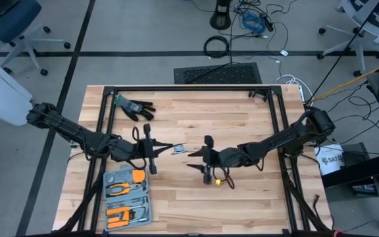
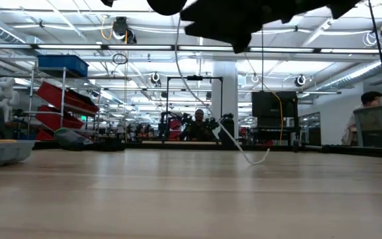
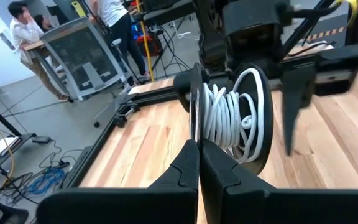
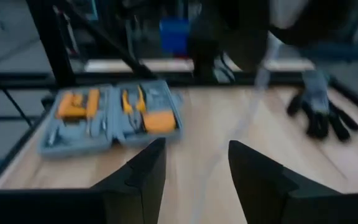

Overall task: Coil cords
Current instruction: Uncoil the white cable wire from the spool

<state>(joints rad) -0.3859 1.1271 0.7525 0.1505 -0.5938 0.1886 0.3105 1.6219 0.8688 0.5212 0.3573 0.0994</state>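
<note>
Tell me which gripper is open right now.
The right gripper: its two fingers stand clearly apart, while on the left gripper they are pressed together.

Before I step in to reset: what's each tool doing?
Left tool: shut, tips against the cord spool.
Right tool: open, empty.

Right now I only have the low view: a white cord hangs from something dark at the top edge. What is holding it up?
Observer: The left gripper is shut on the rim of a black spool.
Operator: Is any cord wound on it?
Observer: Yes, white cord sits round its core in several turns.
Operator: And the right gripper?
Observer: The right gripper is open with nothing between its fingers, and in the high view it is close beside the spool.
</note>
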